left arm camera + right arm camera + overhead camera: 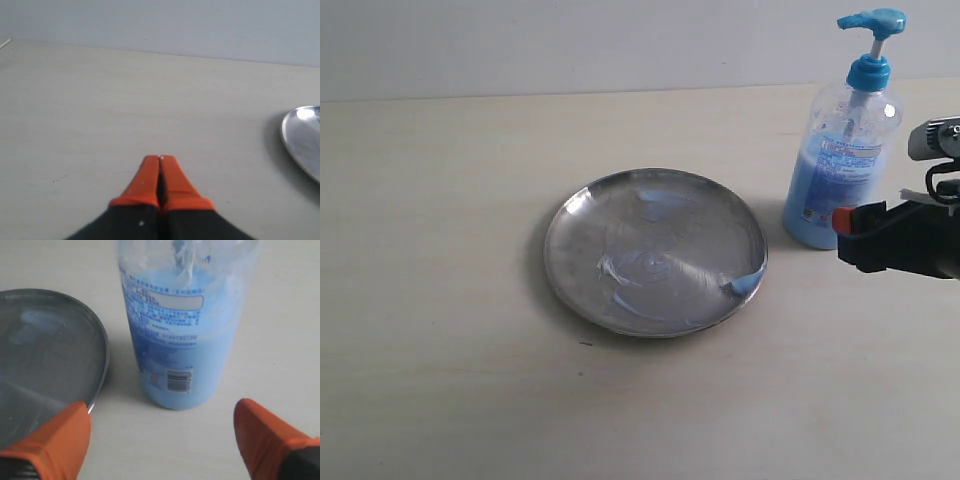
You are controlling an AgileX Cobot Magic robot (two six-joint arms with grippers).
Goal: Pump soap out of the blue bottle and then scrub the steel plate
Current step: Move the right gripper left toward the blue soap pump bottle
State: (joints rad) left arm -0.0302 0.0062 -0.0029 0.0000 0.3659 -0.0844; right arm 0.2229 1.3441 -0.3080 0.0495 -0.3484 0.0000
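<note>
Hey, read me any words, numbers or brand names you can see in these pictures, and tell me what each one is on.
No text here is legible.
On the bottle, the label: lines of blue print, too blurred to read in any view.
Low on the bottle, a barcode: the bars show, but any digits are too small to read.
On the plate: no writing seen.

Smeared steel plate (pixel 582 250), upright blue bottle (pixel 840 170)
</note>
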